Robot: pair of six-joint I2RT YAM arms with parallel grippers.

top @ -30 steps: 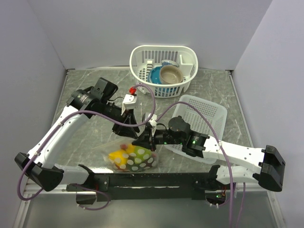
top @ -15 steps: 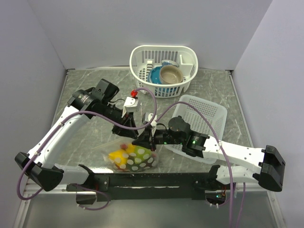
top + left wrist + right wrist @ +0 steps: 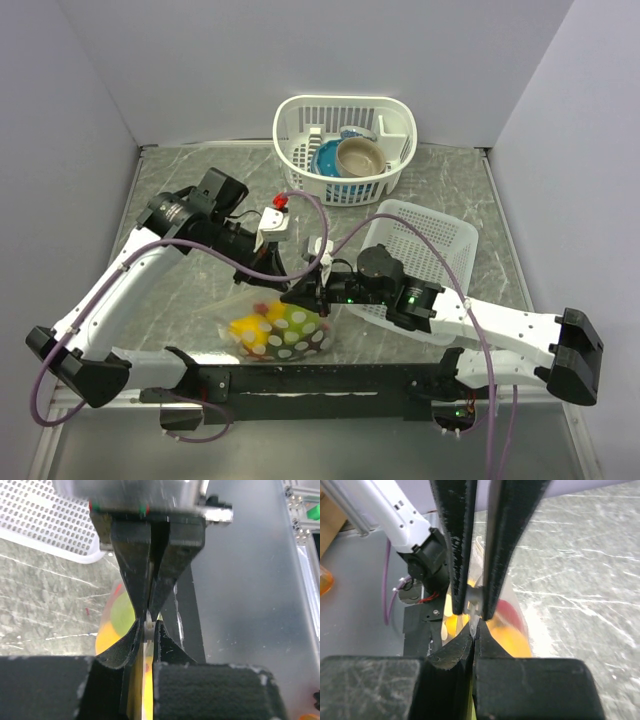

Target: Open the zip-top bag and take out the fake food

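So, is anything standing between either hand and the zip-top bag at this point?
Nothing visible does. The left hand and right hand both pinch the top edge of the zip-top bag, tips facing each other, with the fake food inside.

A grey, marbled table [image 3: 180,190] stands between pale, plain walls [image 3: 300,50]. At its far edge sits an oval white lattice basket [image 3: 292,140], upright. Inside it a blue bowl [image 3: 326,158] and a tan bowl [image 3: 360,157] lean side by side, touching, their open mouths tipped toward the near side. Nearer and to the right lies a second white basket [image 3: 430,235], shallow, rectangular and finely meshed, just beside the oval one; its near left corner is hidden from above.
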